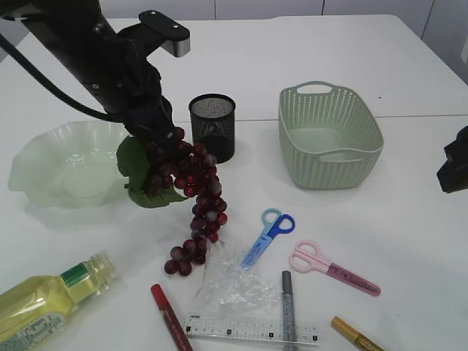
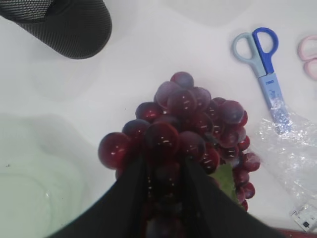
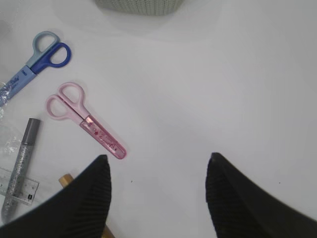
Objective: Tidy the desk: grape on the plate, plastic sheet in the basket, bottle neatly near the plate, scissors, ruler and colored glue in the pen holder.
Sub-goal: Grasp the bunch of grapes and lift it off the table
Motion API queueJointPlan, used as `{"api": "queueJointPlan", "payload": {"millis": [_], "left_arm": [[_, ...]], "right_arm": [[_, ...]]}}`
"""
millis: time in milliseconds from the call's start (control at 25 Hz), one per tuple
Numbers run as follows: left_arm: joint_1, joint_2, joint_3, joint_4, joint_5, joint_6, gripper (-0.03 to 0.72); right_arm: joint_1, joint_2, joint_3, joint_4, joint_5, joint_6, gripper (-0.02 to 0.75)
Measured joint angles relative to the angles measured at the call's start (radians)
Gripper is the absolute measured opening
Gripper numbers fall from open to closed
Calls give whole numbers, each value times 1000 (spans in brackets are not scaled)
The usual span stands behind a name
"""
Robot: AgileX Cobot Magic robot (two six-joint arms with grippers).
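Left gripper [image 2: 163, 178] pinching grape bunch [image 1: 191, 212] (beside plate [image 1: 44, 164]); right gripper [image 3: 156, 168] spread wide over bare table.

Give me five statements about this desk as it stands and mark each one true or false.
1. The left gripper is shut on the grape bunch. True.
2. The grapes lie on the plate. False: they hang beside it, held up.
3. The pink scissors stand in the pen holder. False: they lie on the table.
4. The right gripper is open and holds nothing. True.
5. The plastic sheet is in the basket. False: it lies by the ruler.
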Motion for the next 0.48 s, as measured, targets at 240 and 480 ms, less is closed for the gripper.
{"api": "queueJointPlan", "payload": {"millis": [240,480], "left_arm": [[0,-44,0,11,26,0,158],[0,-104,0,47,31,-4,146]], "right_arm": [[0,0,0,0,0,0,446],[0,0,0,0,0,0,445]]}}
